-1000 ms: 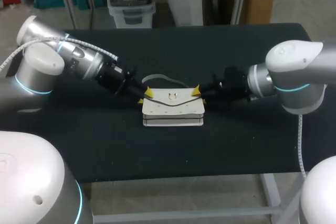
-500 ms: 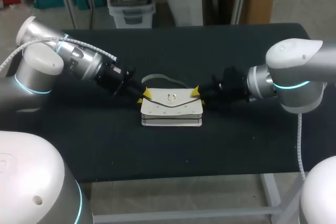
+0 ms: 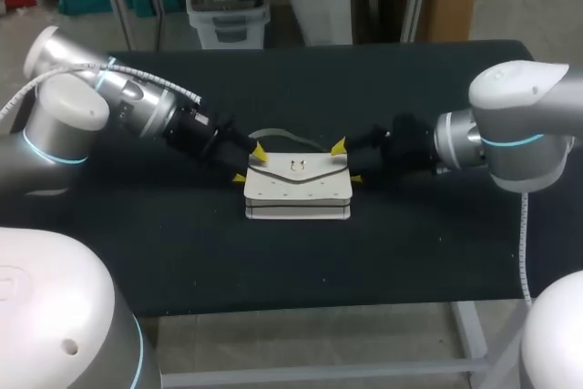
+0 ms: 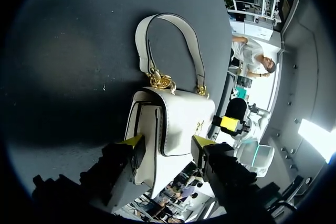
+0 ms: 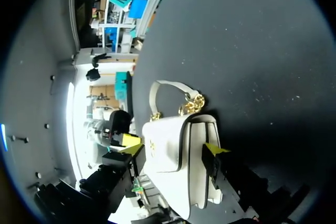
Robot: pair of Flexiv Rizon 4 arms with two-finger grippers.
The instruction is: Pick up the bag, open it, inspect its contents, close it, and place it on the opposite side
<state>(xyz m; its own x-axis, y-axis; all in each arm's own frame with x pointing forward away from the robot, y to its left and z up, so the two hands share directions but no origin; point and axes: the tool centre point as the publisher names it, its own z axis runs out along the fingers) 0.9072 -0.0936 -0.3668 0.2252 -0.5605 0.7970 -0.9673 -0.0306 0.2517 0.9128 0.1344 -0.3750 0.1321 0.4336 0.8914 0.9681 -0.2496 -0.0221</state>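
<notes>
A robotics lab: robot arms (image 3: 137, 108) at a black table (image 3: 301, 280).

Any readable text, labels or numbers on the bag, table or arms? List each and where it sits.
None readable.
white bag: only a gold clasp on the flap, no lettering legible in any view.
table, left arm, right arm: no markings visible.

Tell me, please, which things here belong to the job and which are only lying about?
Belong to the job:
- white handbag, lying in the middle of the table
- left gripper, at one end of the handbag
- right gripper, at the other end

Not part of the job:
- black table, which only bears the handbag; I see no other loose thing on it
</notes>
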